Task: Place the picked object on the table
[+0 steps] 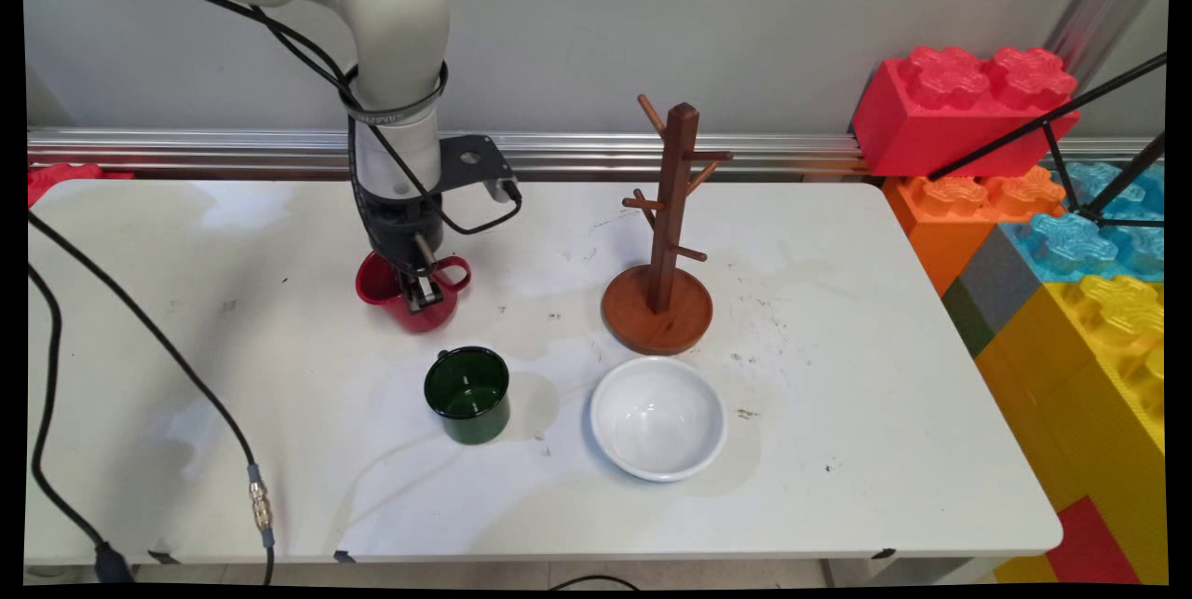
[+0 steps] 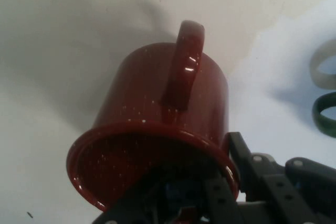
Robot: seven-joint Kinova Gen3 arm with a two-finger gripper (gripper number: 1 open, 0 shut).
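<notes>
A: What do the jaws (image 1: 421, 293) hold?
B: They pinch the rim of the tipped red mug (image 1: 410, 294) on the white counter (image 1: 838, 413).
A: What is near?
B: A green mug (image 1: 467, 393), a white bowl (image 1: 657, 417), a wooden mug tree (image 1: 663, 236). No words to read.

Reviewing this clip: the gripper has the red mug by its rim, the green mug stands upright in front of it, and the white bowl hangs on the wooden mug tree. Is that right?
Not quite. The white bowl does not hang on the wooden mug tree; it sits on the table in front of the tree's base, as the main view shows. The rest holds: the gripper grips the red mug at its rim, and the green mug stands upright.
</notes>
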